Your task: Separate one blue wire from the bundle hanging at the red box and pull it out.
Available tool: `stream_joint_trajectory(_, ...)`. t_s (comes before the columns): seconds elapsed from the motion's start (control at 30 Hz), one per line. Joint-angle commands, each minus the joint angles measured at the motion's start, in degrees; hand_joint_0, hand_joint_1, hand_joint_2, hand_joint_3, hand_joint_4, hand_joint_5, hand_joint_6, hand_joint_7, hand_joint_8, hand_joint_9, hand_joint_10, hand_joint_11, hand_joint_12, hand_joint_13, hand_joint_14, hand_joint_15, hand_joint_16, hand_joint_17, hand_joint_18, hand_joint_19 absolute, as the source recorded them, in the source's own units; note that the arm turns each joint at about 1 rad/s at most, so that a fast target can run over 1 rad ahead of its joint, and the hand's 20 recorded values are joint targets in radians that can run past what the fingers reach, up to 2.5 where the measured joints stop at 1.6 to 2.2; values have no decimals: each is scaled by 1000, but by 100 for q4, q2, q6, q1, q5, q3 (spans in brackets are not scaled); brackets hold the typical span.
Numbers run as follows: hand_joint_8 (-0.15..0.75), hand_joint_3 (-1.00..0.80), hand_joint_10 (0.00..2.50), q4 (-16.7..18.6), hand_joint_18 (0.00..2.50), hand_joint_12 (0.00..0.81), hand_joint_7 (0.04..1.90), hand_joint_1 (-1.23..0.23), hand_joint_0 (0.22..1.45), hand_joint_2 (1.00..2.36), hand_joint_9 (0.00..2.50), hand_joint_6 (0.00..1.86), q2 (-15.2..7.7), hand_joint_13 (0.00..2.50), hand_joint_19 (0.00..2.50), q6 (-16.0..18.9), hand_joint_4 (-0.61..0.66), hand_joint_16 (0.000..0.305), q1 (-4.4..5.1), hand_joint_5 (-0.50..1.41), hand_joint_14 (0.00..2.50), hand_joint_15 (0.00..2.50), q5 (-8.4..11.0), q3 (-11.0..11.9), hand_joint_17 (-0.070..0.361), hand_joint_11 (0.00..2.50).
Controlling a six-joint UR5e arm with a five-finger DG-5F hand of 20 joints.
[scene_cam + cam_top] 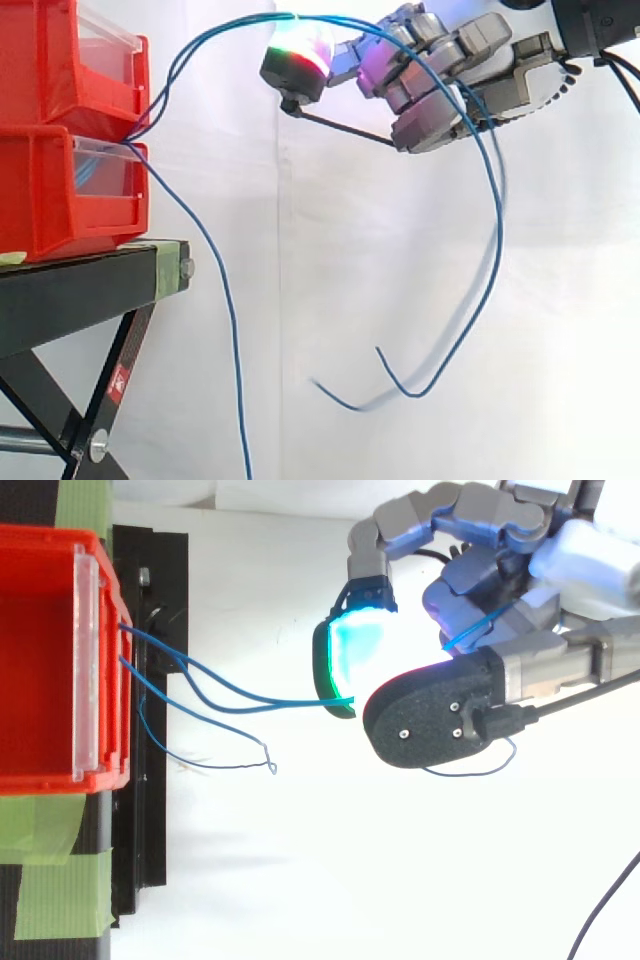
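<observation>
One blue wire (240,400) hanging, cut off at 6 o'clock; loose ends (340,400) blurring. We are counting two red bins (60,200) at 9 o'clock, two wires (300,704) pinched at 2 o'clock by hand (450,80), fingers (440,510) curled.

— What do we have here apart from the work itself?
— We see a black metal stand (70,295) with crossed legs. There is a small red sticker (118,383) on one leg and a silver bolt (187,267) at its corner.
— And from above?
— We find strips of light green tape (50,880) on the stand's top, with a plain white curtain (400,260) behind.
</observation>
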Motion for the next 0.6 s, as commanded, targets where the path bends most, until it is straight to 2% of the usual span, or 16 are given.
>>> stream_joint_trajectory(0.0, 278, -269, 2500, 0, 1172, 322, 1272, -904, 811, 1025, 859, 936, 0, 1295, 1512, 0, 112, 34, 2, -229, 2500, 642, 0, 7, 77, 2046)
stream_joint_trajectory(0.2, 289, -342, 2500, 9, 1164, 319, 1261, -899, 820, 1018, 853, 937, 0, 1292, 1531, 0, 106, 33, 2, -227, 2500, 639, 0, -2, 74, 1926)
stream_joint_trajectory(0.3, 277, -334, 2500, 9, 1162, 319, 1293, -903, 820, 1019, 846, 933, 0, 1289, 1538, 0, 105, 33, 2, -224, 2500, 662, 0, 7, 75, 2066)
stream_joint_trajectory(0.37, 249, -274, 2500, 9, 1129, 324, 1322, -890, 829, 1025, 728, 933, 0, 1261, 1588, 0, 119, 33, 2, -225, 2500, 638, 0, 7, 75, 2142)
stream_joint_trajectory(0.57, 273, -250, 2500, 9, 1147, 317, 1308, -887, 812, 1027, 736, 937, 0, 1254, 1603, 0, 135, 33, 2, -226, 2500, 602, 0, -2, 73, 1997)
